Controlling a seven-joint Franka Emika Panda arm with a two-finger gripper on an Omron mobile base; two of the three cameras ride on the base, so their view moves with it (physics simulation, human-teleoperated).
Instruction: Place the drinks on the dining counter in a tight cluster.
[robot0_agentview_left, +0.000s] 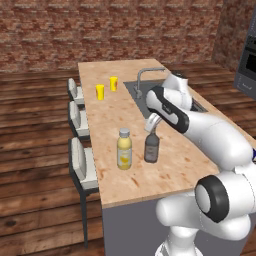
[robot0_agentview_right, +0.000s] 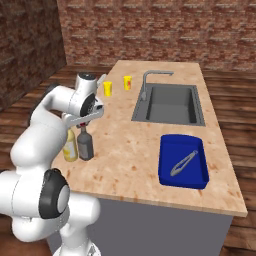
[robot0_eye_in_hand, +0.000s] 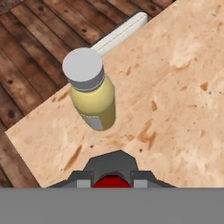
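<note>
Claw (robot0_agentview_left: 152, 126) I hold clenched on the dark red-capped bottle (robot0_agentview_left: 151, 147), standing just beside the yellow bottle (robot0_agentview_left: 124, 150) on the surface (robot0_agentview_left: 150, 180).

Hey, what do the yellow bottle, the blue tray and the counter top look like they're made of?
Yellow bottle: likely translucent plastic or glass, glossy, with a matte pale cap. Blue tray: looks like moulded plastic, with uniform saturated colour and rounded rims. Counter top: pale mottled wood or stone-look laminate, smooth and matte; the rendering leaves it open.

Glossy white arm (robot0_agentview_left: 215, 132) built of rounded, bulbous segments, with black rings at the joints. Large dark disc with grey centre on the joint at 5 o'clock in the left base view. Pale grey gripper (robot0_agentview_left: 151, 122) at the tip.
</note>
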